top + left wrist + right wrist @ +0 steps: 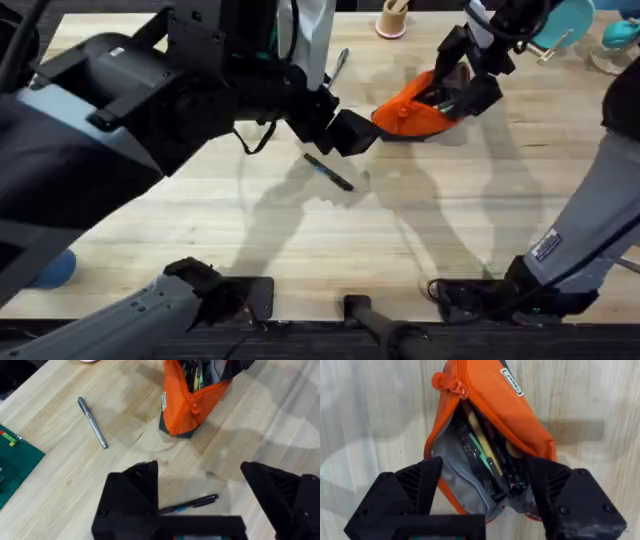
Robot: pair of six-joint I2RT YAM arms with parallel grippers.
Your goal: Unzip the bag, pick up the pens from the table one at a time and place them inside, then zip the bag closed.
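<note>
The orange bag (410, 110) lies unzipped at the table's (200, 220) far middle, with several pens and sticks showing inside (485, 455). My right gripper (467, 70) is open and straddles its far end; the fingers (407, 495) stand on either side of the opening. A black pen with a blue band (328, 172) lies on the wood in front of the bag. My left gripper (200, 495) hangs open well above the table. A grey pen (340, 65) lies farther back, left of the bag (187, 402), and shows in the left wrist view (92, 422).
A tan cup (392, 18) with pale sticks stands at the far edge. Teal items (565, 20) sit at the far right. A green mat (12, 460) lies off to one side. A blue object (55, 268) rests near the front left.
</note>
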